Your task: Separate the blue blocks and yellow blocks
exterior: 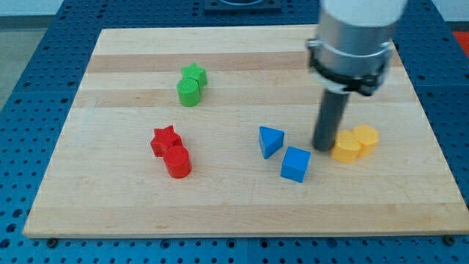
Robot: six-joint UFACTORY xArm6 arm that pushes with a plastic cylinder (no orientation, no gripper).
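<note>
A blue triangular block [270, 140] and a blue cube [296, 163] lie at the board's lower middle, close together. Two yellow blocks sit just to their right: a rounded one [346, 147] and a hexagonal one [365, 138], touching each other. My tip [322, 148] stands between the blue cube and the rounded yellow block, right against the yellow block's left side and a little above and right of the cube. The arm's grey body [353, 40] hangs above it.
A green star [195, 74] and a green cylinder [188, 92] sit at the upper left of middle. A red star [165, 138] and a red cylinder [177, 161] sit at the lower left. The wooden board [110, 198] lies on a blue perforated table.
</note>
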